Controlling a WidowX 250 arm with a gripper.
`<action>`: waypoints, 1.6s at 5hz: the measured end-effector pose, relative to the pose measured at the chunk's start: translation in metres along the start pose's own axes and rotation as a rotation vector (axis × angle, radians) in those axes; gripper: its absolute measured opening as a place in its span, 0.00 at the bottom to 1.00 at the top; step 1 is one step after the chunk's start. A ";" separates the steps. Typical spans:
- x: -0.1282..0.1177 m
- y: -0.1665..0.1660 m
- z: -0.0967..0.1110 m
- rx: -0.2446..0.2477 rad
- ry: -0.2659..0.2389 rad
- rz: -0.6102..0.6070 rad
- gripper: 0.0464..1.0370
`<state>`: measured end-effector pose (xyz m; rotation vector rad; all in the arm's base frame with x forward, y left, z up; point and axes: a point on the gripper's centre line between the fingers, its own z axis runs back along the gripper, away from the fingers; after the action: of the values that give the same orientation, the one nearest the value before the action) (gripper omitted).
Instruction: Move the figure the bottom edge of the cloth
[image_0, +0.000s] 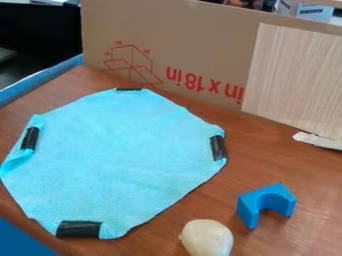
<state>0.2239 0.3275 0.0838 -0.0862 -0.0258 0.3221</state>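
A light blue cloth (120, 160) lies spread on the brown table, with black tape at several places along its edge; its left edge is folded over. Right of the cloth, on bare wood, stands a blue arch-shaped block (266, 202), apart from the cloth. A pale, rounded object (207, 238) rests near the bottom of the view, between the cloth's lower right side and the block, touching neither. I cannot tell which of these two is the figure.
Behind the cloth a cardboard panel (200, 50) stands upright, with a wood-grained board (297, 80) against its right part. A whitish strip (319, 141) lies at the right by the board's foot. Blue edges border the table at upper left and lower left.
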 end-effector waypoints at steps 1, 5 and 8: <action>-0.019 0.009 -0.003 -0.034 0.030 -0.026 0.96; -0.027 -0.017 -0.042 -0.051 0.046 0.065 0.96; -0.024 -0.035 -0.047 -0.062 0.058 0.094 0.50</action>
<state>0.2145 0.2829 0.0397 -0.1582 0.0259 0.4128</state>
